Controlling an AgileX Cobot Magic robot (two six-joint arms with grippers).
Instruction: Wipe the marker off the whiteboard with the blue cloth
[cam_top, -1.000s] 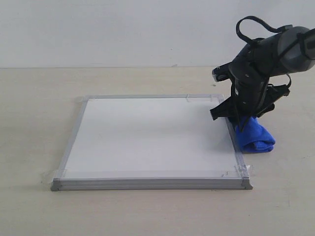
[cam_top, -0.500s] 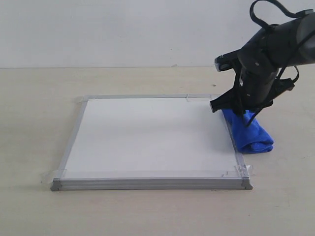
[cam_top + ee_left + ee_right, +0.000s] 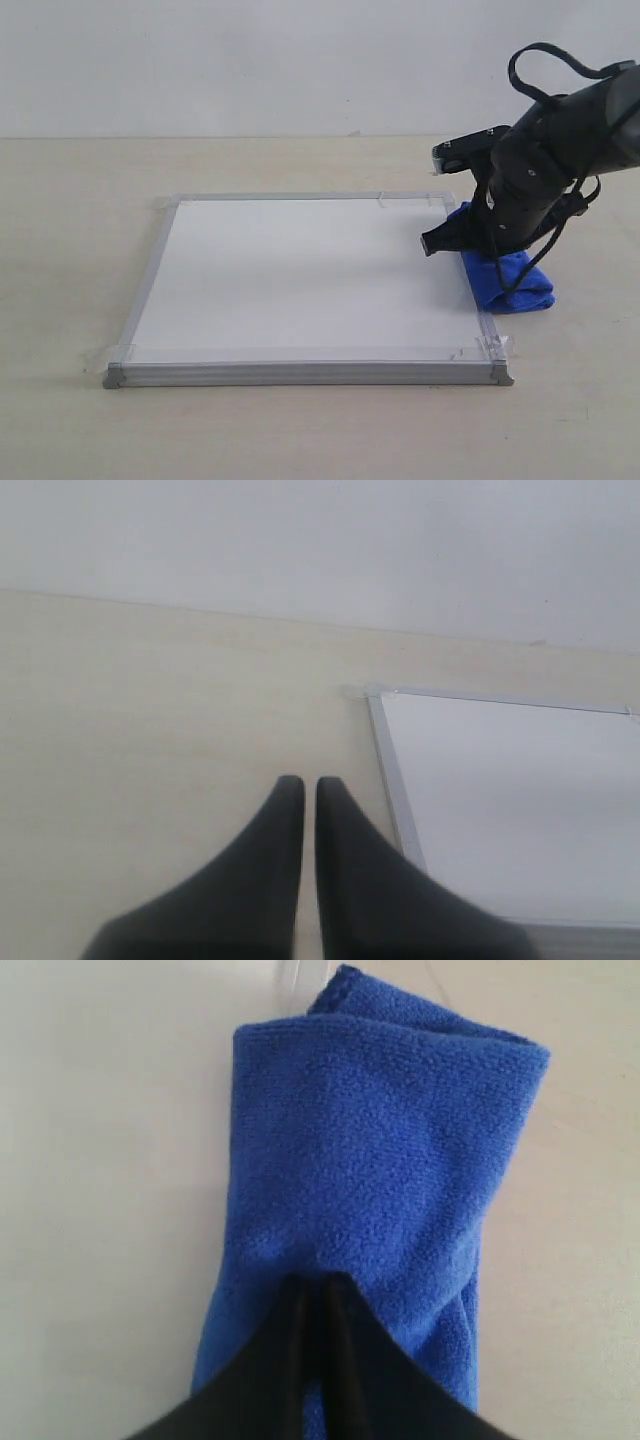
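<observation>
The cloth (image 3: 505,277) lies at the right edge of the board (image 3: 300,280), partly over the frame and partly on the table (image 3: 70,250), with the right gripper (image 3: 318,1290) just above it. In the right wrist view the two black fingers sit nearly together with no blue pile between them, so the claw is closed on nothing. The left gripper (image 3: 302,790) is closed on nothing, over bare table off to the left of the board.

No pen line shows on the white surface in any view, so the mark may be hidden under the arm or too faint to see; a wipe aimed blind could miss it. If a pinch takes only a small fold, the soft, fuzzy microfibre could slip free or drag unevenly. It could also snag on the raised grey metal frame or the clear tape at the corners. The board is smooth, flat and glossy.
</observation>
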